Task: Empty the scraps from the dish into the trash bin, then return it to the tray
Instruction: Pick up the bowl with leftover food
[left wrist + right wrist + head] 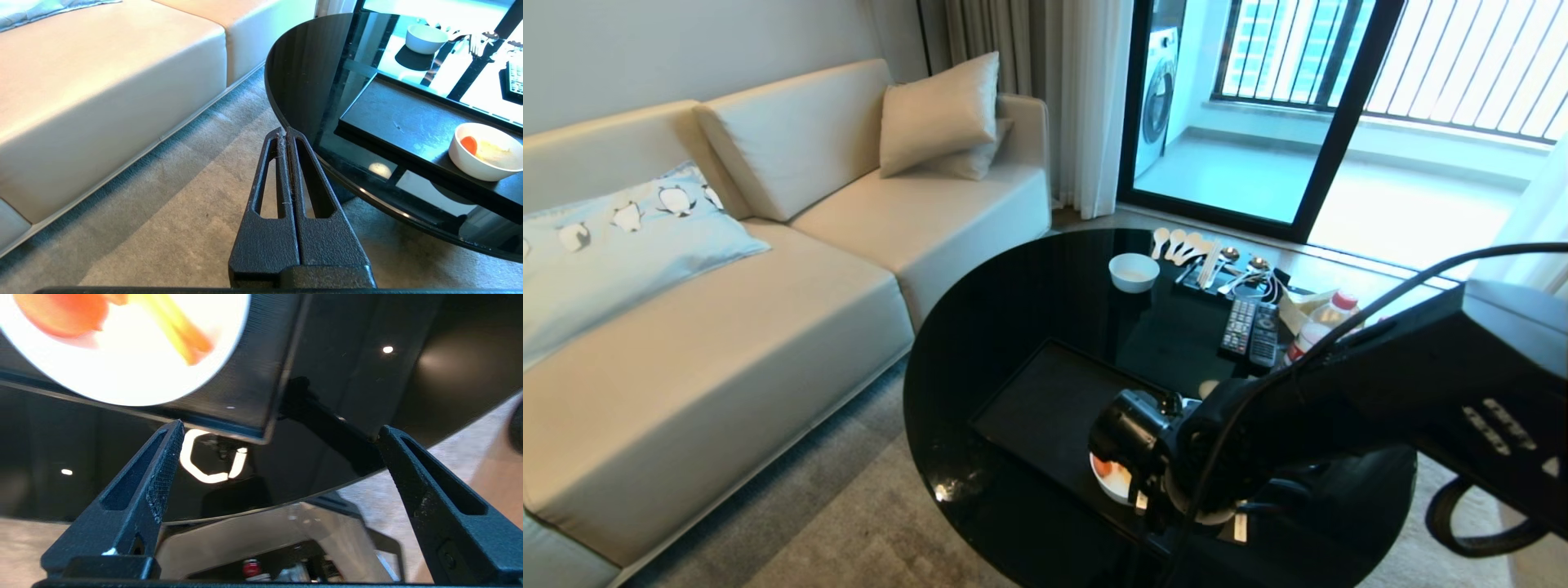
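Fingers (163, 473) of the right gripper (278, 465) spread wide, empty — dish (135, 371) upright, mouth up, on tray (261, 388).

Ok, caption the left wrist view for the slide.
Shut left gripper hangs over the carpet beside the round table; the dish of scraps sits on the tray.

- Round desk (1013, 327): glossy black, mirror-like.
- Tray (400, 122): matt black.
- Dish (486, 153): smooth glossy white.
- Left claw (286, 134): rough, textured black plastic.
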### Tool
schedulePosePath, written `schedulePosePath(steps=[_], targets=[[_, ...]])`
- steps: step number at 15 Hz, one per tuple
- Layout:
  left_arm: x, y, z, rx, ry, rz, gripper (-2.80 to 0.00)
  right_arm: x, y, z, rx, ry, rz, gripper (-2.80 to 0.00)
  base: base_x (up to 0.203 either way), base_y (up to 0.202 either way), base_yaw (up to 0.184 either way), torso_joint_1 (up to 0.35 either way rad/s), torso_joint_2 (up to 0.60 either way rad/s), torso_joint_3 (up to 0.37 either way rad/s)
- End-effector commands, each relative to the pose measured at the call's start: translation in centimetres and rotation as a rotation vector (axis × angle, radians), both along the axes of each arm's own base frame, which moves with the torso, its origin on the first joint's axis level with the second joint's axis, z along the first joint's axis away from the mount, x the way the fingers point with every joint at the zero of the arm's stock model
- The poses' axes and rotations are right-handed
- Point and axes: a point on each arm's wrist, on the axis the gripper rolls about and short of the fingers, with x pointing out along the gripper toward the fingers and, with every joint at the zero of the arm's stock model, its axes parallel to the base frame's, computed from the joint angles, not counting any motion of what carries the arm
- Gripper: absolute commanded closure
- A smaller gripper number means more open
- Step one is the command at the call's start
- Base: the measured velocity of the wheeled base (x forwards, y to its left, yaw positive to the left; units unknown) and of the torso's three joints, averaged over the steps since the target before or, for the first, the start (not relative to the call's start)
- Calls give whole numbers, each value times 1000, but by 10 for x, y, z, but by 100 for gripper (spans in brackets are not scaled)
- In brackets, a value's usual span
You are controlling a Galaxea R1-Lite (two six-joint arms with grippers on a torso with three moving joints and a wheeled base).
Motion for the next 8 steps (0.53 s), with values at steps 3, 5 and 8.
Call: schedulePosePath(steps=[3,5,8], targets=[[0,0,0,-1,-1,1,0,-1,14,0,46,-23,-33,-280,0,0,0,0,0,0],[0,0,0,-1,-1,1,0,-3,19,-10,41,-11,-49,-280,0,0,0,0,0,0],[0,0,0,-1,-1,1,0,-3,25,-25,35,0,-79,-280,0,0,0,0,0,0]])
